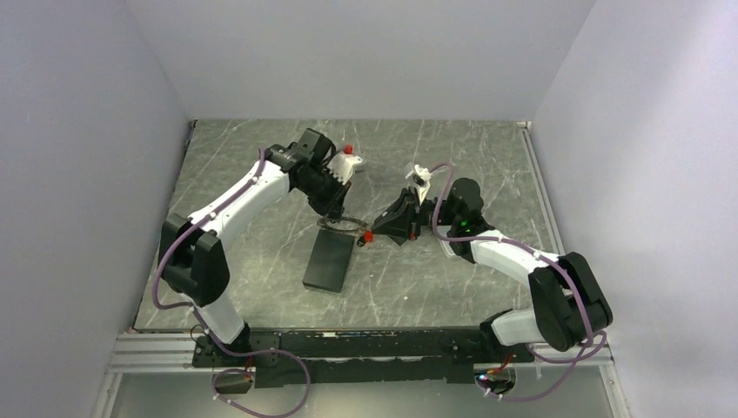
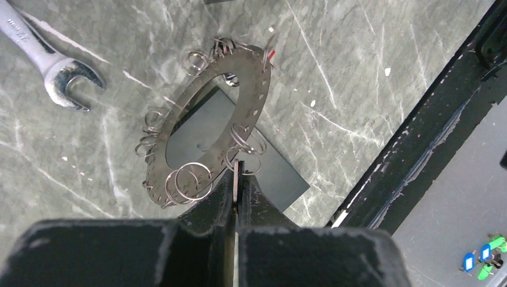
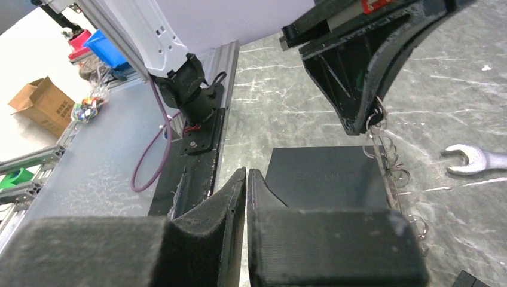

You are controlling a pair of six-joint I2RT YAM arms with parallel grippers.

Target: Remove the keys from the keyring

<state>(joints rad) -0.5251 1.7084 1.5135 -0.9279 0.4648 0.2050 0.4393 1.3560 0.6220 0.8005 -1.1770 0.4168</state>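
The keyring (image 2: 251, 113) is a flat dark metal ring with a row of holes, and a small red piece (image 2: 272, 55) sits at its far end. Several small wire split rings hang from the holes. I cannot make out any keys on it. My left gripper (image 2: 238, 174) is shut on the ring's near edge and holds it tilted above the black pad (image 2: 281, 173). In the top view the ring (image 1: 341, 225) hangs under the left gripper (image 1: 335, 212). My right gripper (image 3: 246, 177) is shut with nothing visible between its fingers. Its tip (image 1: 379, 230) is close to the red piece (image 1: 368, 236).
A long silver wrench (image 2: 48, 57) lies on the marble table beyond the ring and also shows in the right wrist view (image 3: 478, 158). The black rectangular pad (image 1: 329, 261) lies mid-table. The black rail (image 2: 418, 149) runs along the near table edge.
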